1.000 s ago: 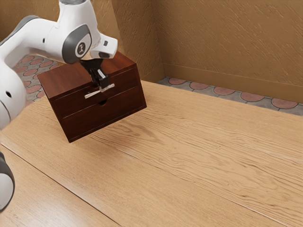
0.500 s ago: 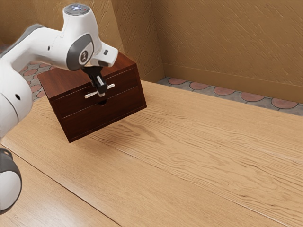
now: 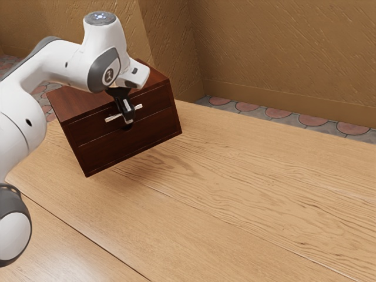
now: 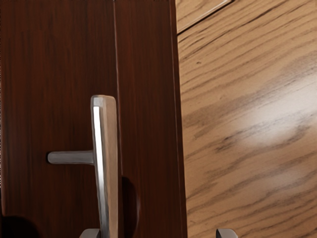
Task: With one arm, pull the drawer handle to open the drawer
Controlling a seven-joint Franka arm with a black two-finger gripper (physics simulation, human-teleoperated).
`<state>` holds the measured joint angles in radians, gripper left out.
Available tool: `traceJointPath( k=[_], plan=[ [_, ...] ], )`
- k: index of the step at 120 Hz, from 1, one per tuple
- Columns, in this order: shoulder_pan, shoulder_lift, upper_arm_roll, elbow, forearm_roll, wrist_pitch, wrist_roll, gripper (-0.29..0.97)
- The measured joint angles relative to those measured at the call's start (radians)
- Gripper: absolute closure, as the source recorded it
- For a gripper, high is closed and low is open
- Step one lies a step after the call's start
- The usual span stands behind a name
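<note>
Our arm is glossy white with rounded links, grey joint caps, one marked with a small white symbol, ending in a black two-finger gripper.

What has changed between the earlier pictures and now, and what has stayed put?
The gripper has come down across the drawer handle. It stands open; nothing is gripped. The drawer remains shut and the cabinet has not moved.
</note>
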<state>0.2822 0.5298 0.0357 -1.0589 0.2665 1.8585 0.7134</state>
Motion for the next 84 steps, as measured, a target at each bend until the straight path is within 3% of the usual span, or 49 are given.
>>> traceJointPath(
  k=[47,84],
  plan=[
    [-0.002,-0.013,-0.002,-0.012,-0.004,-0.001,0.016,0.59],
    [-0.004,-0.052,-0.005,-0.067,-0.005,-0.004,0.020,0.60]
  ],
)
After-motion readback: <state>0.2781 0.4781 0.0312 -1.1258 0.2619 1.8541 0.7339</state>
